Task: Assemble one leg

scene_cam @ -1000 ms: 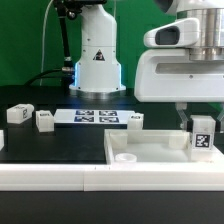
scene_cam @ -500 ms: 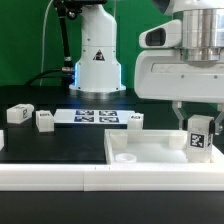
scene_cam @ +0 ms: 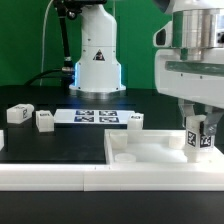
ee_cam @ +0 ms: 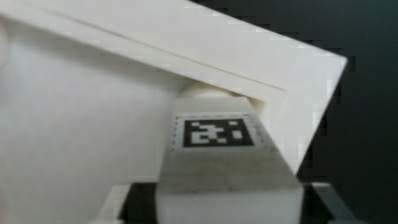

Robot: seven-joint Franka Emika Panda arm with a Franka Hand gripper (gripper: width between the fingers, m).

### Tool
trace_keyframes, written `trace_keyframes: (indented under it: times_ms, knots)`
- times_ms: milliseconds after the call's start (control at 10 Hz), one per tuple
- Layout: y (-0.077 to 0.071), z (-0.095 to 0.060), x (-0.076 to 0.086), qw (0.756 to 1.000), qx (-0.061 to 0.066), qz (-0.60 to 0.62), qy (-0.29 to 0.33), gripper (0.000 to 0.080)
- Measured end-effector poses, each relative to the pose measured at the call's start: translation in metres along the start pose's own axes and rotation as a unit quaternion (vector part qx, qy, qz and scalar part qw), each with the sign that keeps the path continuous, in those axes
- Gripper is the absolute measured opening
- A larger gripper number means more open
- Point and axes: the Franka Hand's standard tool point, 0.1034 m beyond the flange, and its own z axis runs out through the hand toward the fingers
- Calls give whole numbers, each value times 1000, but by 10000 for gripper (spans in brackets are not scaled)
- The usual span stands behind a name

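Observation:
My gripper (scene_cam: 197, 122) is shut on a leg (scene_cam: 196, 139), a small white post with a black-and-white tag, and holds it upright over the right end of the large flat white tray-like part (scene_cam: 150, 148). In the wrist view the leg (ee_cam: 217, 145) fills the middle, its far end at the tray part's corner (ee_cam: 249, 85); dark fingers (ee_cam: 317, 203) press both its sides. Three more legs lie on the table on the exterior view's left and middle: one (scene_cam: 17, 114), one (scene_cam: 44, 120) and one (scene_cam: 135, 120).
The marker board (scene_cam: 92, 117) lies behind the tray part. The robot's white base (scene_cam: 97, 55) stands at the back. A white rail (scene_cam: 60, 176) runs along the front edge.
My gripper has stayed in place with the leg in it, and the leg has turned so its tag faces more sideways.

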Motion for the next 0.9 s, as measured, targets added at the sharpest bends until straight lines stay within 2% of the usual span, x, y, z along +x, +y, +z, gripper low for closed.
trace_keyframes:
  times_ms: [200, 300, 400, 500, 600, 700, 800, 900]
  knots:
    - [0, 0, 0, 1000, 1, 8, -2, 291]
    - [0, 1, -1, 1000, 1, 8, -2, 343]
    - [0, 1, -1, 1000, 1, -9, -2, 343]
    - [-1, 0, -3, 1000, 1, -21, -2, 541]
    - [-1, 0, -4, 999, 2, -54, -2, 541]
    - [0, 1, -5, 993, -1, -119, -2, 625]
    - [-1, 0, -7, 987, -4, -163, -4, 645]
    - [-4, -1, -5, 975, 5, -222, 0, 645]
